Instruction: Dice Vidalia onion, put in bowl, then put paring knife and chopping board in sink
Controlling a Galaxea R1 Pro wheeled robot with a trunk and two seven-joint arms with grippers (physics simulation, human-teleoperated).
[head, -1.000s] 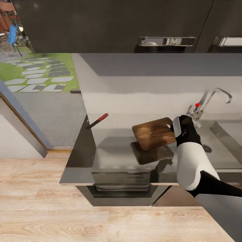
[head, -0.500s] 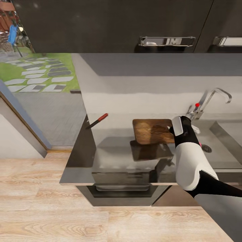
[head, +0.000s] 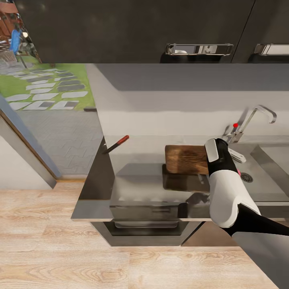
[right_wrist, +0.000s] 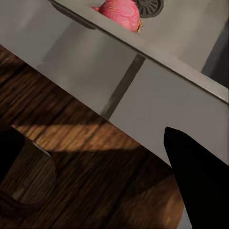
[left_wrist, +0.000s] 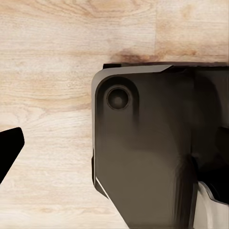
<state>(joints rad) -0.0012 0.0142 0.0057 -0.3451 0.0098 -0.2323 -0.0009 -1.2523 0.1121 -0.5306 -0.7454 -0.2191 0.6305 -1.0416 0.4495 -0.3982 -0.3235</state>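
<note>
The brown wooden chopping board (head: 185,159) hangs level a little above the countertop (head: 132,180), casting a shadow below it. My right gripper (head: 214,154) is shut on its right end; in the right wrist view the board (right_wrist: 86,157) lies between the dark fingers (right_wrist: 200,181). The reddish onion (right_wrist: 119,13) lies in the sink (head: 267,168) beside the drain, and a sliver of the onion (head: 239,172) peeks past my arm. The paring knife (head: 116,144), red-handled, rests at the counter's far left edge. The bowl is out of view. One left fingertip (left_wrist: 8,150) hangs over the floor.
A faucet (head: 251,120) with a red knob stands behind the sink. Dark wall cabinets hang above the counter. Left of the counter is an open doorway to a garden. The left wrist view looks down on my dark base (left_wrist: 152,143) and wood floor.
The board has turned from skewed to square with the counter edge and shifted right toward the sink, carried by my right gripper. The knife has not moved.
</note>
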